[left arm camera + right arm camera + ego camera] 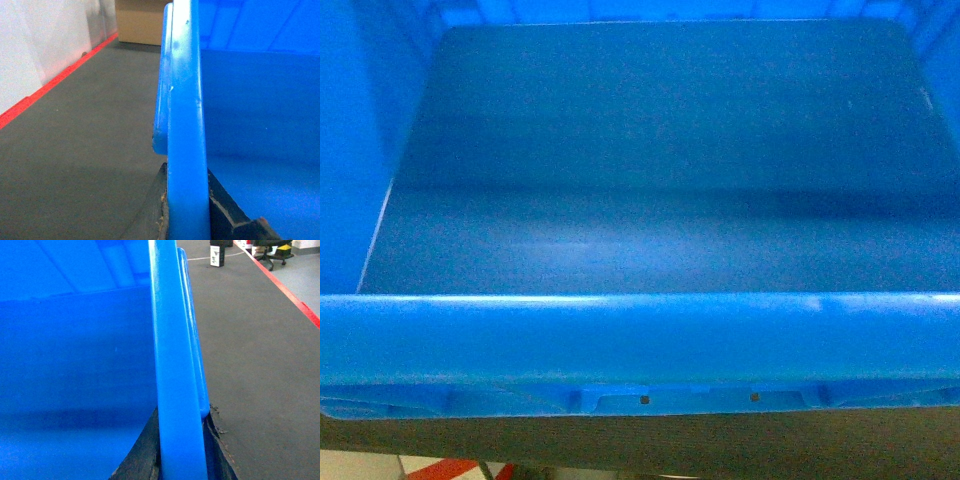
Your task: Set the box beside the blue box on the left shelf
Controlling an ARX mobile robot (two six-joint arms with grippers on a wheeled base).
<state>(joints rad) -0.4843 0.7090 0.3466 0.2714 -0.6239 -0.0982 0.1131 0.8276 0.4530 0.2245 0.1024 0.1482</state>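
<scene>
Directly below the head camera, the large bright blue rectangular plastic box [650, 160] fills almost the whole view. Its interior floor appears dark blue and bare, its near rim runs as a thick rolled band across the lower part of the frame, and two small dark square marks sit in the recess beneath that rim. Under the box a strip of dark grey floor [720, 445] shows, with a patch of red and white at the lower left edge.

Left wrist view: the box's left wall rim [186, 125] runs upright through the middle of the frame, and the left gripper [187, 210] straddles it at the bottom, one dark finger [152, 210] outside the wall and one inside. The jaws are closed onto the rim, with the wall between them. Beyond the box lie dark grey floor, a red floor line [55, 80] along a white wall, and a brown cardboard carton [140, 22] at the far end.

Right wrist view: the box's right wall rim [175, 365] stands likewise, and the right gripper [182, 455] clamps it at the bottom edge, dark pads showing on either side. The pad edges look frayed. A red floor line [290, 292] runs along the right, with a small black-and-white object and chair castors far off.

No shelf appears in any view.
</scene>
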